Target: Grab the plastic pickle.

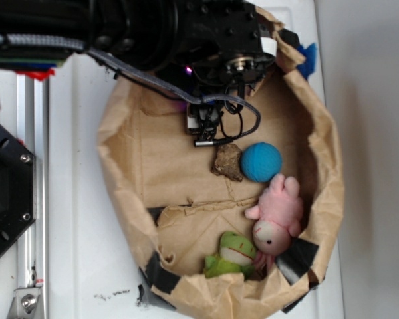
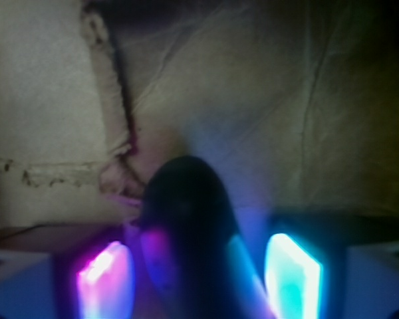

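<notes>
The black arm [image 1: 139, 30] reached in from the top left of the exterior view, stretched flat across the white table [image 1: 73, 199] and bent down over the upper rim of the brown paper bag [image 1: 153, 166], its wrist pointing straight into the bag's upper middle. A grey cable [image 1: 153, 83] looped off the arm and curled round beneath the wrist. Down low sat the gripper [image 1: 206, 126], tucked close to the paper floor, a purple glow showing beside it. And there in the wrist view was the plastic pickle [image 2: 186, 226], a dark rounded shape jutting up from the bottom edge, sitting right between the two lit fingers, the left one [image 2: 103, 279] glowing pink and the right one [image 2: 292, 272] glowing cyan. The pickle filled most of the space between them, with the pink finger close at its side and a wider gap on the cyan side; whether the fingers were actually pressing on it, I could not tell, blurred as it was. Creased paper lay beyond the pickle's tip. Elsewhere in the bag, the brown lumpy piece [image 1: 227, 161] lay just below the gripper, touching the blue ball [image 1: 261, 161]; the pink plush [image 1: 276, 216] and the green frog [image 1: 231, 254] rested lower, near the bottom wall.
</notes>
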`<control>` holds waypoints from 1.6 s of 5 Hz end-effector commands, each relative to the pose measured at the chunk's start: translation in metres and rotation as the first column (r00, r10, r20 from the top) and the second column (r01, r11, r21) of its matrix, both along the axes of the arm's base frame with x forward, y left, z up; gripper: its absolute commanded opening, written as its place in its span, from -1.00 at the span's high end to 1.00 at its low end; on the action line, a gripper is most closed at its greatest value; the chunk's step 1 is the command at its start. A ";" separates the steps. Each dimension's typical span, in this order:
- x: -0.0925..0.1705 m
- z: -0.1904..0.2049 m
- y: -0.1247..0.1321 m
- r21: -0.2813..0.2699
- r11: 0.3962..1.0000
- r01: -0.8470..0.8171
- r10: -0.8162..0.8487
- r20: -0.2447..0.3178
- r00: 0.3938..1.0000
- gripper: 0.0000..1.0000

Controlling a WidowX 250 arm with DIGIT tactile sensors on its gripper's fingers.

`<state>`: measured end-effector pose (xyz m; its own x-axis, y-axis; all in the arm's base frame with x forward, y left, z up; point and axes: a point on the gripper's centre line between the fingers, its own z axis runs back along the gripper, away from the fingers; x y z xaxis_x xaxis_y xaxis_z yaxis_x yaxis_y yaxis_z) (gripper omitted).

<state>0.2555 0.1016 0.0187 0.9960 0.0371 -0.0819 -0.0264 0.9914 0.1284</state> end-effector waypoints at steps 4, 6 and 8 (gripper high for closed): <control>0.012 0.122 -0.113 -0.091 0.981 0.170 -0.149 0.208 0.967 1.00; 0.018 0.143 -0.092 -0.080 0.996 0.046 -0.025 0.250 0.968 1.00; 0.019 0.155 -0.077 -0.135 0.990 0.030 0.010 0.286 0.958 1.00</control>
